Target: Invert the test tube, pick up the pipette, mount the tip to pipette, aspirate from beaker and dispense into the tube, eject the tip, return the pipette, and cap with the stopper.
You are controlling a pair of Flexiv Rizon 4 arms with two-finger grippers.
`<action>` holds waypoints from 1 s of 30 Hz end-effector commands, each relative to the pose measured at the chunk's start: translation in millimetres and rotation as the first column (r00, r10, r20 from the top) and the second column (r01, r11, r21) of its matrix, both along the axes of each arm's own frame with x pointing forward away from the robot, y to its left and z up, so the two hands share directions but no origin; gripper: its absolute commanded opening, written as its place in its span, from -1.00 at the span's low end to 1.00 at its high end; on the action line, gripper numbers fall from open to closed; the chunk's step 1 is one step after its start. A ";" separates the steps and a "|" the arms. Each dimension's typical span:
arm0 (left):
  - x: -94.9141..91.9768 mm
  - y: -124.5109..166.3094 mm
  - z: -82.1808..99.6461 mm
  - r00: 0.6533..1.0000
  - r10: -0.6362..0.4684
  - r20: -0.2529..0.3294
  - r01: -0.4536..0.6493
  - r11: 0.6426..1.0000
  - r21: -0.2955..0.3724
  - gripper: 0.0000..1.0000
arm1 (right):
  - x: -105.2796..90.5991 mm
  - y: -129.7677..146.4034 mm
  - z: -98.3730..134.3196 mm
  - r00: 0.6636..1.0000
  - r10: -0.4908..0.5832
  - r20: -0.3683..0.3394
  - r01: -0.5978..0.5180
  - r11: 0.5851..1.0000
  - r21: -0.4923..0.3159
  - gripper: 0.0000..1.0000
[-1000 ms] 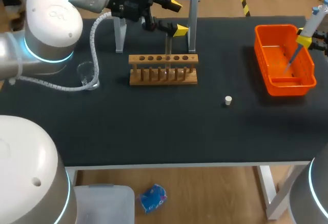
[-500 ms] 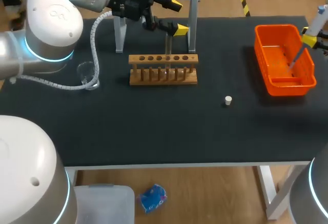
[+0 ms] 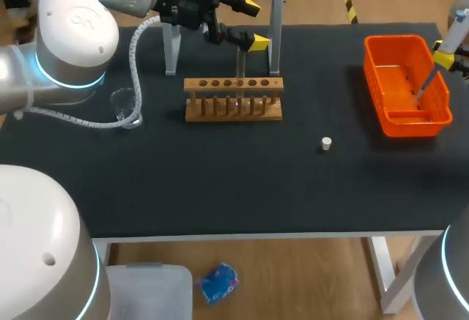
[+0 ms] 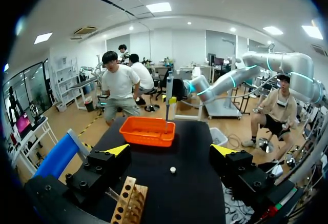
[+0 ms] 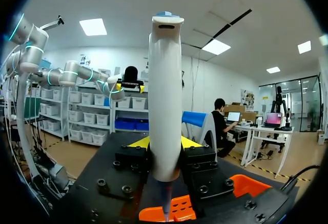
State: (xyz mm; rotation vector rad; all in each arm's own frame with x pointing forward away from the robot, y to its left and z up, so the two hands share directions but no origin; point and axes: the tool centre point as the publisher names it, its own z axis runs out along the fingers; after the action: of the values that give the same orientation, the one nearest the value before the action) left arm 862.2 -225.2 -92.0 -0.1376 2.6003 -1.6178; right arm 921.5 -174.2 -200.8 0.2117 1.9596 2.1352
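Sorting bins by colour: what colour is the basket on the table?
Orange. The basket shows best in the head view.

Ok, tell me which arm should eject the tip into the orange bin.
Right. The right gripper is shut on the pipette, its tip over the orange bin; the left gripper stands open by the wooden rack.

The head camera sits high behind the robot, looking down on the whole worktop point(image 3: 220, 188). The left wrist camera is low by the rack point(image 4: 129, 203), facing along the worktop to the orange basket point(image 4: 147, 138) at its right end. The right wrist camera, close behind the pipette point(image 5: 165, 96), looks back over that basket, which all three views share.
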 end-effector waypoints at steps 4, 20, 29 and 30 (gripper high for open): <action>0.2 0.4 0.2 1.000 -0.002 -0.001 0.002 1.000 0.001 1.00 | 0.4 -1.5 0.8 1.000 0.004 0.002 -0.004 1.000 -0.004 -1.00; 10.8 -25.1 16.6 1.000 0.006 0.012 -0.007 0.999 0.048 1.00 | 0.4 -1.5 0.8 1.000 0.004 0.002 -0.004 1.000 -0.004 -1.00; 28.7 -91.0 30.7 0.995 -0.091 0.048 0.089 0.995 0.036 1.00 | 0.4 -1.5 0.8 1.000 0.004 0.002 -0.004 1.000 -0.004 -1.00; 30.4 -97.7 31.1 0.995 -0.093 0.048 0.091 0.995 0.037 1.00 | 0.4 -1.5 0.8 1.000 0.004 0.002 -0.004 1.000 -0.004 -1.00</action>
State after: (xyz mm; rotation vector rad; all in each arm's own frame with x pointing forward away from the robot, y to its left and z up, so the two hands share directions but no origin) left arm 874.0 -286.9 -56.0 -0.0001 2.6039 -1.5807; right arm 921.7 -174.8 -200.2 0.2089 1.9624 2.1343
